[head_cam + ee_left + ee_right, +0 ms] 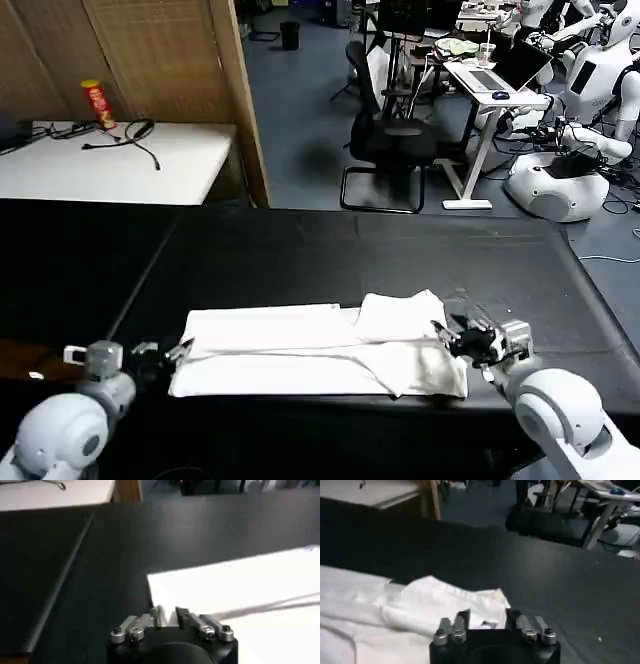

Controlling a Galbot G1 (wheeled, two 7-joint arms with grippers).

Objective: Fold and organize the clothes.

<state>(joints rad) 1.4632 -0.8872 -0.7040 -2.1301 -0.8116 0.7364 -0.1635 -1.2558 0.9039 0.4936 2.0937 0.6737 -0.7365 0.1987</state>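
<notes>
Item: white T-shirt (320, 350), lying in a long band on the black surface (400, 260). Left pincer (168, 355) at one end; right pincer (452, 338) at the rumpled other end. Step, as judged: mid-fold. Next: carry both ends across evenly.

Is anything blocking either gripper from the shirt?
Nothing visible. The left gripper sits at one end of the shirt and the right gripper at the other, on the black table.
</notes>
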